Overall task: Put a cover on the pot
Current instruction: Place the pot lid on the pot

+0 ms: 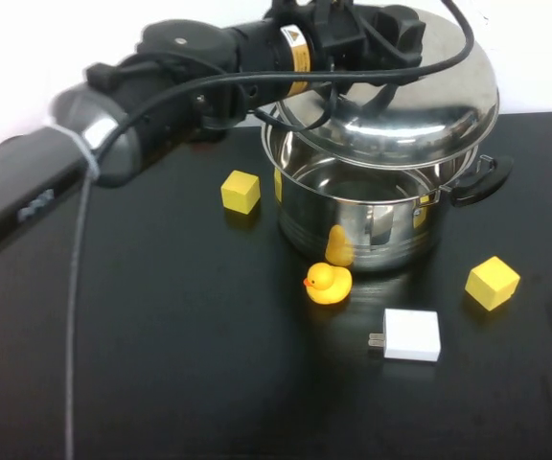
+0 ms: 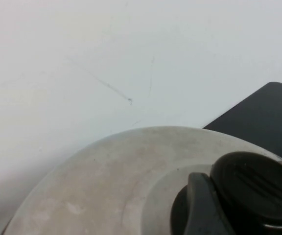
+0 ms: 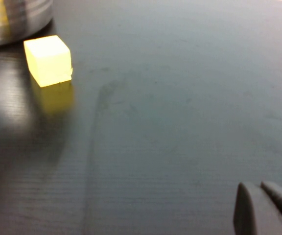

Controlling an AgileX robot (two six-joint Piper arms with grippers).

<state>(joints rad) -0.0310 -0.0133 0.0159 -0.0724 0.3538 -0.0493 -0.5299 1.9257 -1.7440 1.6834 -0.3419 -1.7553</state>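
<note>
The pot point(image 1: 362, 216), a big shiny steel stockpot with a black side handle point(image 1: 479, 180), stands at the back middle of the black table. My left gripper point(image 1: 391, 34) is shut on the black knob point(image 2: 253, 191) of the domed steel lid point(image 1: 420, 91). It holds the lid tilted just above the pot's mouth, and the pot's inside shows under the lid's front edge. In the left wrist view one finger point(image 2: 199, 205) presses against the knob over the lid's dome point(image 2: 106, 181). My right gripper point(image 3: 263, 205) is shut and empty, low over the bare table, and is out of the high view.
A yellow cube point(image 1: 241, 191) lies left of the pot. Another yellow cube point(image 1: 493, 282) lies at its front right and also shows in the right wrist view point(image 3: 48, 59). A rubber duck point(image 1: 329, 283) sits against the pot's front. A white charger point(image 1: 411, 334) lies nearer me.
</note>
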